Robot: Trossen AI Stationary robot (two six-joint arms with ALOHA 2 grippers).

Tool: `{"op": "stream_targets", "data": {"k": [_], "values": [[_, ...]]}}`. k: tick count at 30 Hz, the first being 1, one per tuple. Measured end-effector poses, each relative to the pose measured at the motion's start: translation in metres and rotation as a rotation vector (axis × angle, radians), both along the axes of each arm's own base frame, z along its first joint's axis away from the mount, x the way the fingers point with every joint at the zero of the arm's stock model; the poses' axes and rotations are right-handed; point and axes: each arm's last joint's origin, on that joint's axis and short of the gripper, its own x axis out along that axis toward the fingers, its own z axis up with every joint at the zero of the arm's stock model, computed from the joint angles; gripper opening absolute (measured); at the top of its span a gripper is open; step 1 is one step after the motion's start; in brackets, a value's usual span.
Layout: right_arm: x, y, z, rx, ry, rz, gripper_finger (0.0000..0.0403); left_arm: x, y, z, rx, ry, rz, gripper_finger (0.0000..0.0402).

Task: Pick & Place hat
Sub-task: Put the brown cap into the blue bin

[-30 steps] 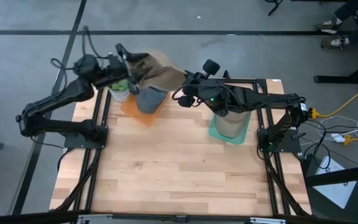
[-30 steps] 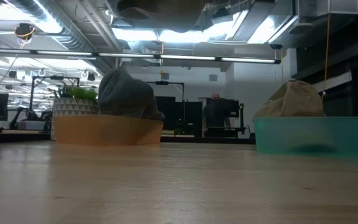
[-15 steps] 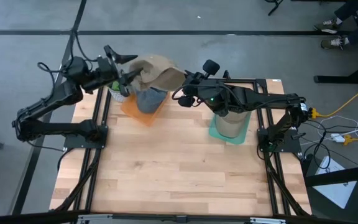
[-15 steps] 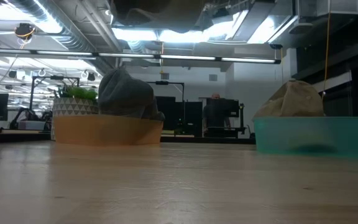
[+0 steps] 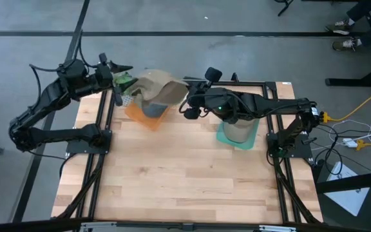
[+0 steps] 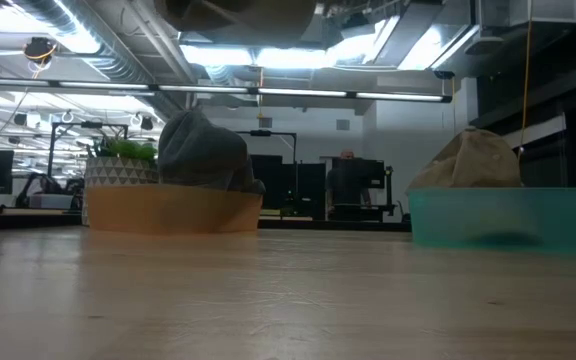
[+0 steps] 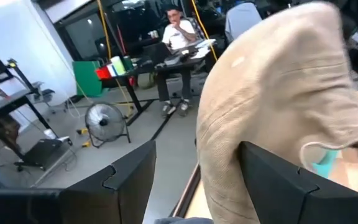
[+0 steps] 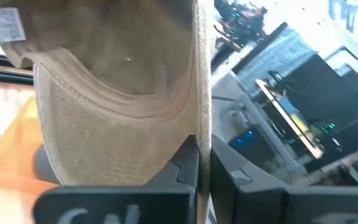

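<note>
Tan hat [image 5: 154, 86] was seen held in the air over the orange tray [image 5: 142, 115] at the table's [image 5: 172, 174] far left. It was pinched at its edge by the right gripper [image 5: 187, 98], jaws shut tight on the fabric; this was confirmed in the right wrist view, where the brim [image 8: 123, 99] ran between both fingers [image 8: 179, 168]. Hat was not touching tray or table.

Left gripper [image 5: 113, 69] was found just beside the hat, off the table's far left corner, jaws wide apart & holding nothing. In the left wrist view the hat [image 7: 272, 106] hung ahead of the spread fingers [image 7: 117, 180], apart from them.

Grey hat [image 5: 151, 107] was noted lying in the orange tray, directly under the tan hat; in the low view it [image 6: 200, 152] rose above the tray wall [image 6: 168, 210]. Potted plant [image 5: 125, 86] stood beside the tray, towards the left arm.

Teal tray [image 5: 223, 136] sat at the far right w/ a second tan hat [image 5: 238, 127] in it, partly hidden by the right arm; both were clear in the low view [image 6: 473, 160].

A seated person [image 7: 176, 28] was visible in the room beyond, via left wrist view.
</note>
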Motion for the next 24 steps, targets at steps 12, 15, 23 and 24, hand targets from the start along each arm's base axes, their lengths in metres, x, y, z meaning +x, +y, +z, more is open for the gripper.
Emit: {"op": "stream_targets", "data": {"k": [12,15,23,24], "values": [[0.002,0.009,0.002,0.04,-0.042,0.086,0.0019,0.025,0.017,-0.003,-0.04,-0.007,-0.012,0.0228],[0.002,0.009,0.002,0.043,-0.05,0.086,0.0019,0.036,0.021,-0.005,-0.051,-0.007,-0.081,0.0228],[0.001,0.009,0.002,0.02,-0.032,0.067,0.002,0.05,0.026,-0.012,-0.092,0.022,-0.199,0.0228],[0.001,0.009,0.002,0.014,-0.028,0.056,0.002,0.049,0.025,-0.012,-0.09,0.019,-0.203,0.0227]]}}
